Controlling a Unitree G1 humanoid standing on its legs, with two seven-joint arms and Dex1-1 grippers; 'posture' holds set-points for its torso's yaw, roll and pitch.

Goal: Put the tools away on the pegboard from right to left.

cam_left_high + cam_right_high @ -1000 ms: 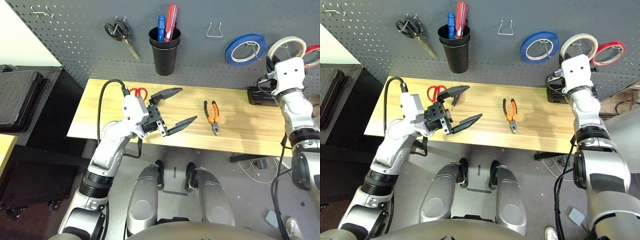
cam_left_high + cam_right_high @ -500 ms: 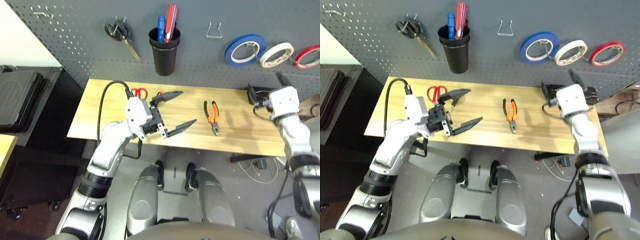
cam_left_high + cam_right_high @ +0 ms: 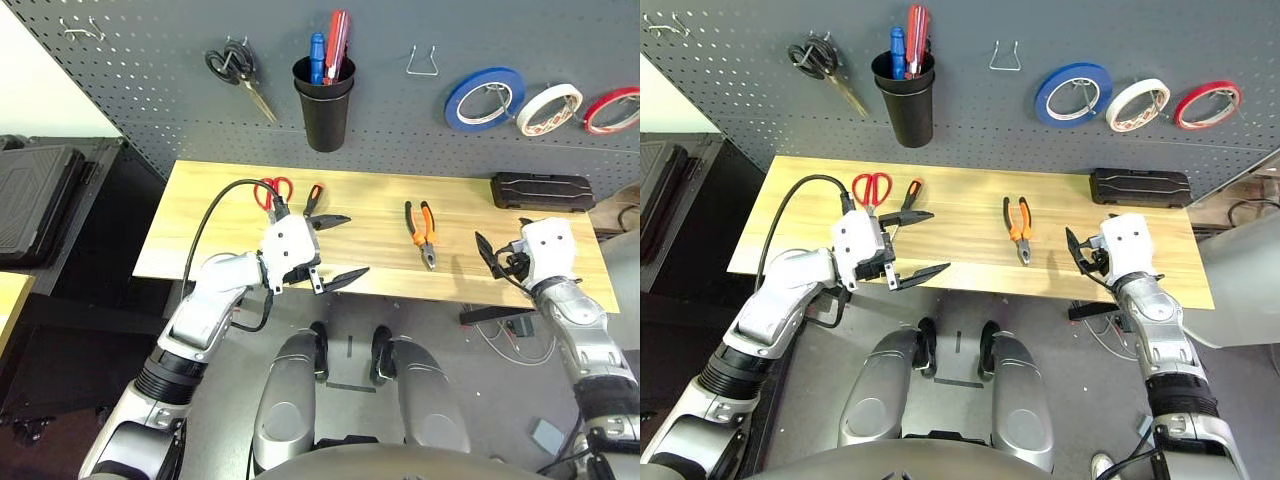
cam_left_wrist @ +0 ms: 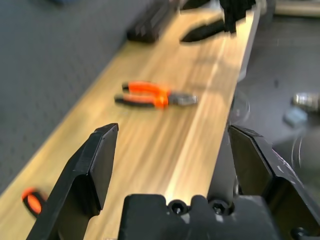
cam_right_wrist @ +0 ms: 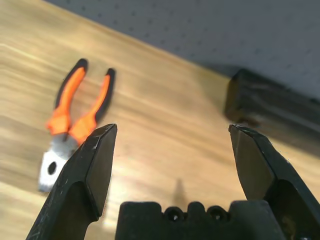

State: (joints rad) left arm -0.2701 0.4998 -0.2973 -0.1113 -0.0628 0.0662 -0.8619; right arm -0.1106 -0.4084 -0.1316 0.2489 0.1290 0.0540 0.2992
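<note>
Scanning from the left, black-handled scissors [image 3: 238, 76] are seen hanging on the large dark grey perforated pegboard [image 3: 150, 60], and beside them a black plastic cup [image 3: 325, 102] holds a blue-handled and a red-handled tool.

On the light wooden counter [image 3: 200, 190] below, the red-handled scissors [image 3: 268, 190] and the slim screwdriver with the black-and-orange-red handle [image 3: 311, 198] lie just beside each other. The left pincer [image 3: 332, 246] hangs over the counter's near edge close to them, its fingers apart and nothing held.

An empty wire hook [image 3: 427, 62] is fixed further right on the pegboard, and below it the orange-and-black-handled pliers [image 3: 422, 231] lie flat on the counter.

A blue tape roll [image 3: 486, 97], the white tape roll [image 3: 549, 108] and a red tape roll [image 3: 612, 109] hang in a row. A black case [image 3: 543, 190] lies on the counter beneath them. The right pincer [image 3: 1080, 257] is held low near the counter's right end, fingers spread wide and empty.

The task is judged about a quarter done: the white tape roll is hung, and the pliers, screwdriver and red-handled scissors remain, the pliers being next.
</note>
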